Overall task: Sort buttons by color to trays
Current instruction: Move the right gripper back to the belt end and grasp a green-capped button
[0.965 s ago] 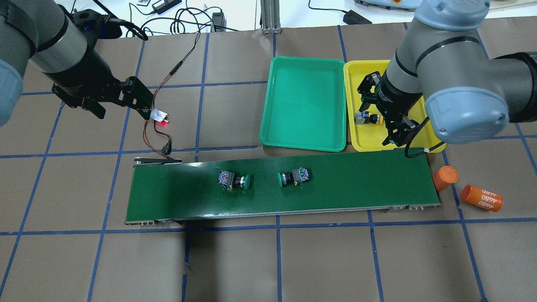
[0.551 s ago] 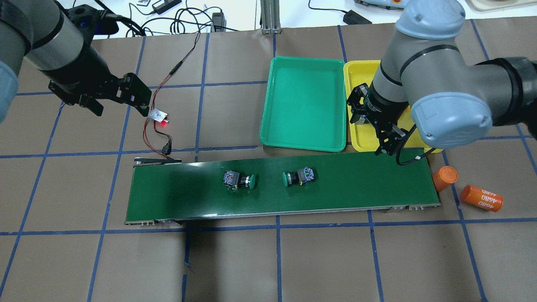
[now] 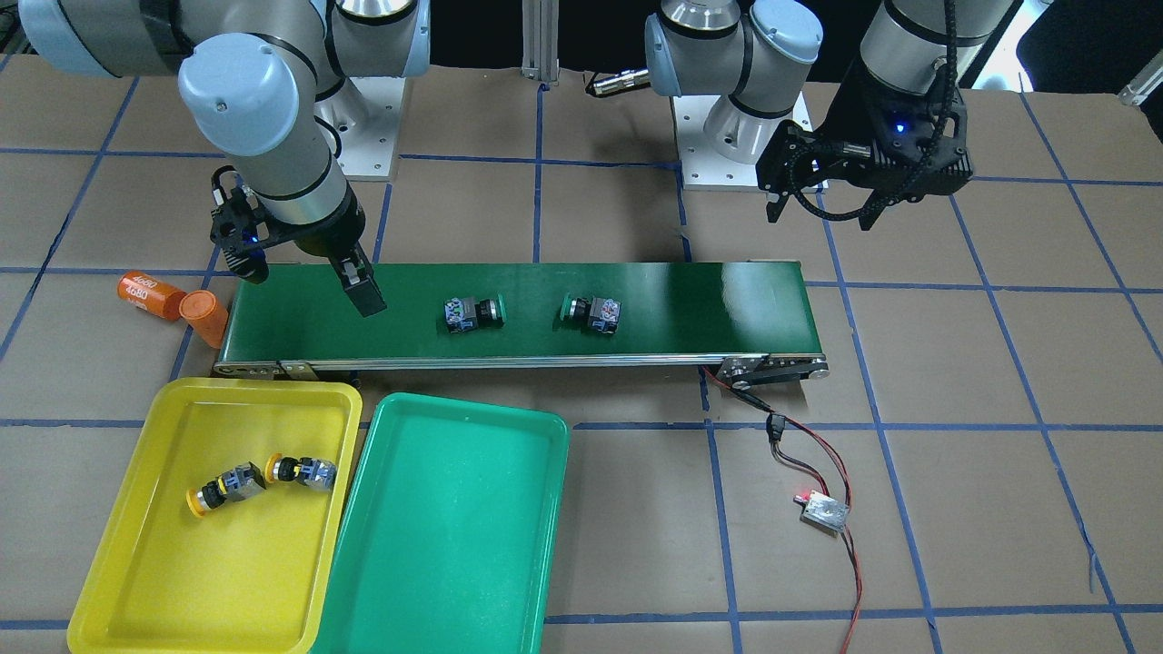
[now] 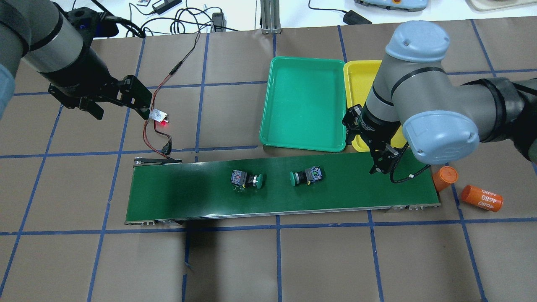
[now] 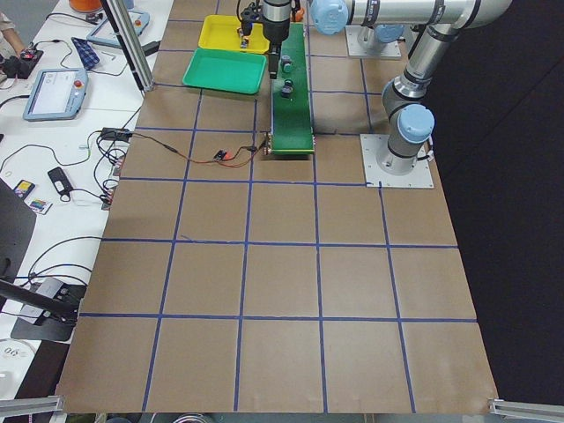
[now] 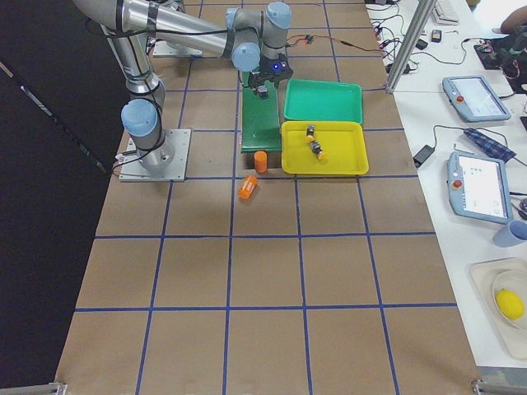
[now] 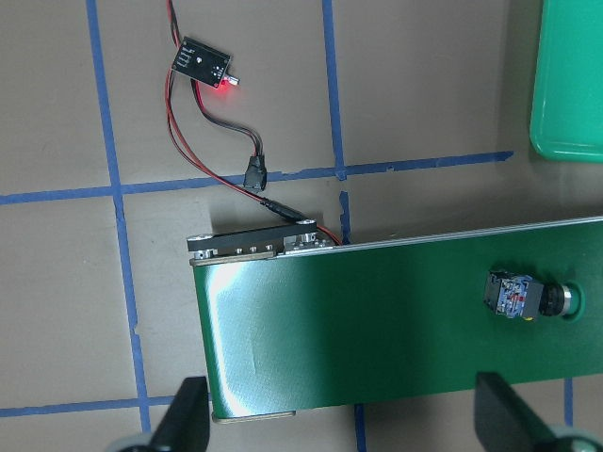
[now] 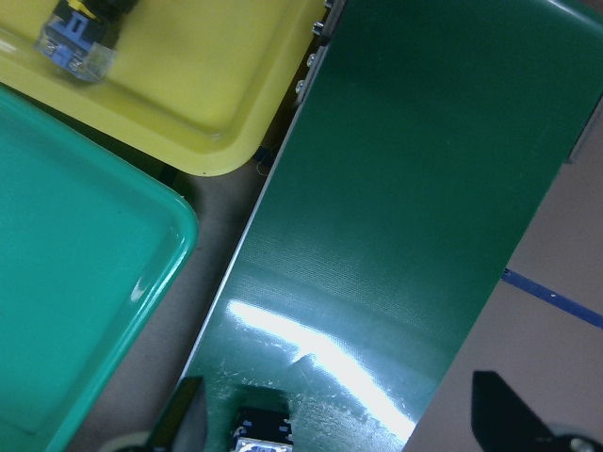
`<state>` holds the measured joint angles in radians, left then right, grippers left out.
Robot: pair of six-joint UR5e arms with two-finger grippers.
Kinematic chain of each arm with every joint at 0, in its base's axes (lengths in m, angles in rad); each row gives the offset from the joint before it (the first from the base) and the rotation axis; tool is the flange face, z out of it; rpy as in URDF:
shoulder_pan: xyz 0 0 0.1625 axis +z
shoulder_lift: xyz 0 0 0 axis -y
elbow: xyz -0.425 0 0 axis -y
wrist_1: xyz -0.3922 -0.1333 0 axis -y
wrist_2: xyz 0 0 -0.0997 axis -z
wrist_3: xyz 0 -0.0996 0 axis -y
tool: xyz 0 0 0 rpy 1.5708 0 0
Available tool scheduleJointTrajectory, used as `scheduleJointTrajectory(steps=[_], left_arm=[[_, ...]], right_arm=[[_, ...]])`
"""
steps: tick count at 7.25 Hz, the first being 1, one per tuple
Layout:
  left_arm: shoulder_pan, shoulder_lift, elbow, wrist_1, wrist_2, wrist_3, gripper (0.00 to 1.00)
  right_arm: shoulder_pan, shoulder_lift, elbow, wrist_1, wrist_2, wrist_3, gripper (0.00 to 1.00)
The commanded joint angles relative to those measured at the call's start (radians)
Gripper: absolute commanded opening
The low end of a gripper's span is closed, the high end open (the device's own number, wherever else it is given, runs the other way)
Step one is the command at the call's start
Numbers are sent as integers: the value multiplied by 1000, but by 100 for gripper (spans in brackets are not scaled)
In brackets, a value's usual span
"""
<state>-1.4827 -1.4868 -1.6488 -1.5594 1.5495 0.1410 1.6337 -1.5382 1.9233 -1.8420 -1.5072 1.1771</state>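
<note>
My right tool (image 4: 363,142) is hanging open and empty over one end of the dark belt (image 4: 188,193). My left tool (image 4: 117,102) is hovering open over the surface (image 4: 235,260), well apart. One green button (image 4: 306,176) is lying nearest, with another green button (image 4: 246,179) beyond it. Two yellow buttons (image 3: 263,480) are resting in the yellow tray (image 3: 182,581), beside the green tray (image 3: 454,563). I am judging them light, hard and prone to roll, best gripped across the squarish block.
</note>
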Motion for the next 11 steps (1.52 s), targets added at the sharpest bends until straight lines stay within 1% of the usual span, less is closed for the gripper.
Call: scheduleJointTrajectory(steps=[1, 2, 3, 4, 6, 7, 9, 11], left_arm=[[4, -55, 65, -39, -6, -99, 100], [-5, -79, 82, -77, 3, -104, 100], [-31, -81, 75, -77, 3, -92, 100], [-54, -79, 64, -79, 3, -92, 100], [-53, -75, 49, -61, 4, -89, 100], [-44, -78, 72, -53, 4, -72, 100], [-44, -73, 63, -51, 4, -72, 100], [-44, -64, 50, -51, 3, -69, 100]], right_arm=[[9, 13, 26, -80, 72, 35, 100], [9, 20, 49, -89, 76, 65, 100], [9, 20, 72, -89, 71, 65, 100], [11, 26, 85, -129, 76, 67, 100], [11, 62, 112, -210, 74, 65, 100], [11, 66, 120, -213, 71, 65, 100], [11, 85, 122, -249, 64, 65, 100], [11, 99, 123, -250, 62, 65, 100]])
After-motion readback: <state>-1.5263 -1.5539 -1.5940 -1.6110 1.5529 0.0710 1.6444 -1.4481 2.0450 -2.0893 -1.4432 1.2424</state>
